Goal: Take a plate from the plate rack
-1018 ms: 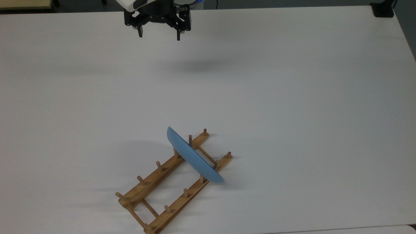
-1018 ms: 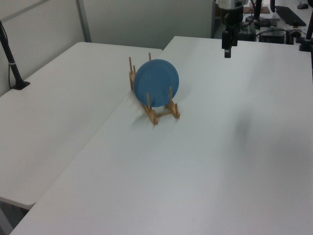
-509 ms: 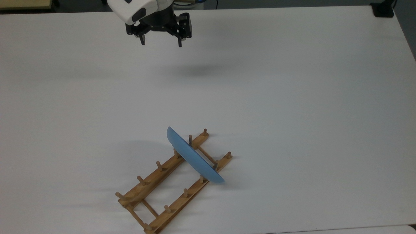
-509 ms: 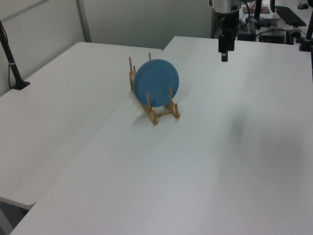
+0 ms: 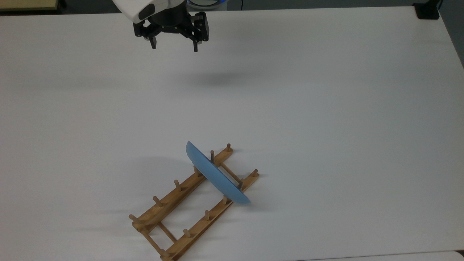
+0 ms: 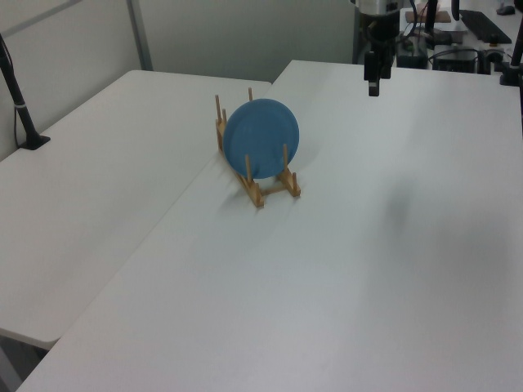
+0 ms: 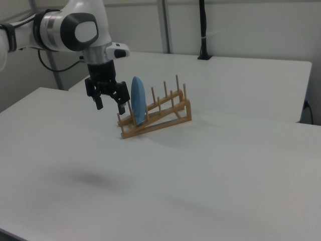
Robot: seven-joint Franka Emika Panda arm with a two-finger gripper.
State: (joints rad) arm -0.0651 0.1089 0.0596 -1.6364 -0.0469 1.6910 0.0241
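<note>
The plate looks smooth and matt, the plate rack bare light wood, the table matt white.

No readable text anywhere tbh. No labels, brands, numbers or signs on arm, plate, rack or table, near gripper or further off. Nothing legible.

This looks like a robotics lab or test room. A broad white desk is joined edge to edge with a second white desk, and plain pale partition walls stand behind them. A white robot arm reaches over the desk, and black camera poles are clamped at the desk's far edges.
</note>
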